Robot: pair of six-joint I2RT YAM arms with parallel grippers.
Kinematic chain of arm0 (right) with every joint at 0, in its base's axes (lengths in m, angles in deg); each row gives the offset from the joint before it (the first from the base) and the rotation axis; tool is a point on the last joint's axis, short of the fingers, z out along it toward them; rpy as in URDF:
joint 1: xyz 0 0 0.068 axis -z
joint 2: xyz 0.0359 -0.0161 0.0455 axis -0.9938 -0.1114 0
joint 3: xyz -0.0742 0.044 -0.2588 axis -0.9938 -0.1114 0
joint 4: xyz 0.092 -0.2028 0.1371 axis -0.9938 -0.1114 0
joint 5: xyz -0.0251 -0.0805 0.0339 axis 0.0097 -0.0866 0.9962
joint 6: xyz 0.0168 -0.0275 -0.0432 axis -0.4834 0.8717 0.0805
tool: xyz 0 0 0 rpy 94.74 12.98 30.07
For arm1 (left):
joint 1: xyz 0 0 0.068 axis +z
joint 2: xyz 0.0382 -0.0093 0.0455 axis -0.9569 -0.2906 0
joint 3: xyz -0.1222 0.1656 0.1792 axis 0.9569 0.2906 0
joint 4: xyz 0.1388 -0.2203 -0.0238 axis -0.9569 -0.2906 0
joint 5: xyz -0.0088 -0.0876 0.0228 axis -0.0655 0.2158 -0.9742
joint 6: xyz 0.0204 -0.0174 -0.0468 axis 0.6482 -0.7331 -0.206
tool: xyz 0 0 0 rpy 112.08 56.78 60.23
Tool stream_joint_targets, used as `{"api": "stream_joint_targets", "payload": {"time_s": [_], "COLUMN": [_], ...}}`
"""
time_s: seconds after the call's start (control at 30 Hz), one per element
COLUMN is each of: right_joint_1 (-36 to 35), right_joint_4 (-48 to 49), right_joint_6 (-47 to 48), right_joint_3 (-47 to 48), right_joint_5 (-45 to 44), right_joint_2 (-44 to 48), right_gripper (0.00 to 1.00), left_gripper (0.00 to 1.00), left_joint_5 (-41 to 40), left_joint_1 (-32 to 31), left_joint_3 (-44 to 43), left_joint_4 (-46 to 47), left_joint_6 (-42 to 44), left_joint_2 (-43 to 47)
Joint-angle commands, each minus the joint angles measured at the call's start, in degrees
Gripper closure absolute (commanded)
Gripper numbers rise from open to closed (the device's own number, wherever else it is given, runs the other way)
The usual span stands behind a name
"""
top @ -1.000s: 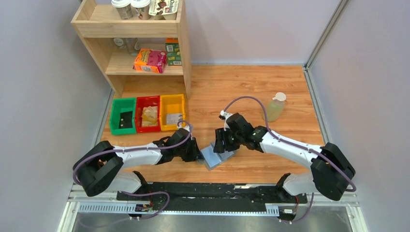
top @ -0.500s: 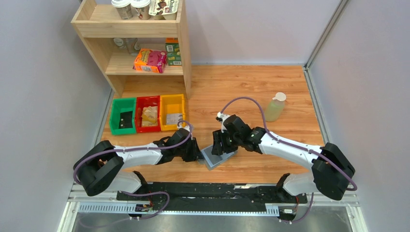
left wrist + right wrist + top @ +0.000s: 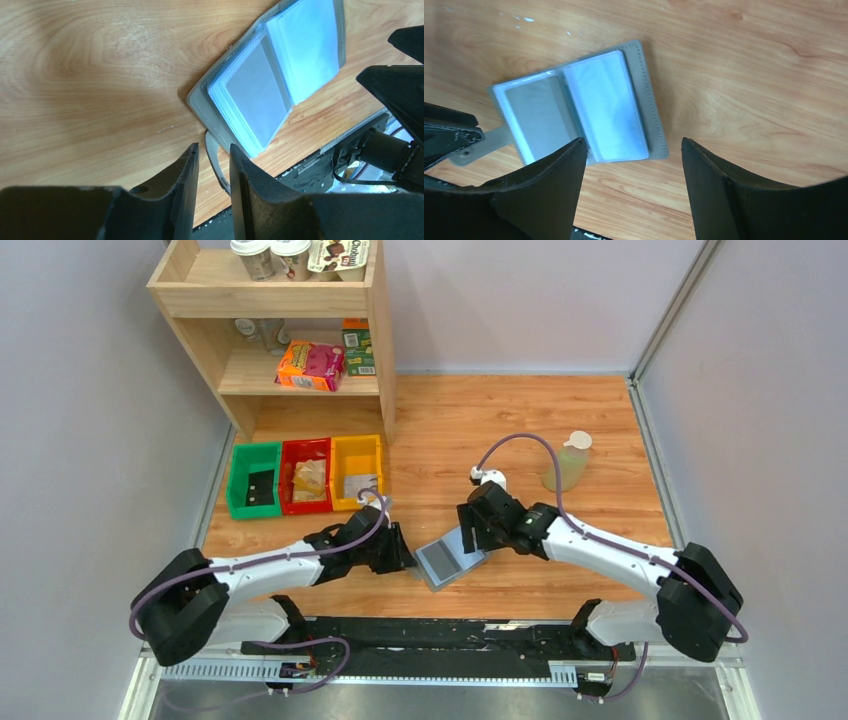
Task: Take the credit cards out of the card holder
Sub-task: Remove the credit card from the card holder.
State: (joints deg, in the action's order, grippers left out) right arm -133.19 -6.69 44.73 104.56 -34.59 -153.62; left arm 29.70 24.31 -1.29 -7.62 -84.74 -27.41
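Grey and spread open, the card holder (image 3: 447,558) lies flat on the wooden tabletop (image 3: 520,420) near its front edge, between the two arms, with its pale blue card slots (image 3: 606,105) facing up. The left hand (image 3: 212,150) is slightly open at its closing tab (image 3: 479,145). The right hand (image 3: 633,142) hangs over the other half, fingers spread wide, grasping nothing

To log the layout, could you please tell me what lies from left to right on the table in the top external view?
green bin → red bin → yellow bin → card holder → bottle
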Motion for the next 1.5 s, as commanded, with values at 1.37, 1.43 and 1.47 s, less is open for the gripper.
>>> {"api": "stream_joint_targets", "payload": {"time_s": [1.37,1.43,1.47], "right_joint_1": [-11.7,-10.5,-9.9], "right_joint_4": [4.8,5.2,5.4], "right_joint_6": [3.5,3.1,2.9], "right_joint_3": [9.7,8.9,8.4], "right_joint_5": [4.3,4.7,5.0], "right_joint_2": [-14.2,-13.1,-12.5], "right_gripper": [0.37,0.37,0.37], "left_gripper": [0.69,0.69,0.69], "left_joint_5": [-1.2,-1.3,-1.3], "left_joint_1": [-0.5,-0.5,-0.6], "left_joint_3": [5.2,5.0,5.2], "left_joint_4": [11.9,11.8,11.7], "left_joint_6": [-4.1,-4.0,-4.0], "left_joint_2": [-5.9,-5.7,-5.6]}}
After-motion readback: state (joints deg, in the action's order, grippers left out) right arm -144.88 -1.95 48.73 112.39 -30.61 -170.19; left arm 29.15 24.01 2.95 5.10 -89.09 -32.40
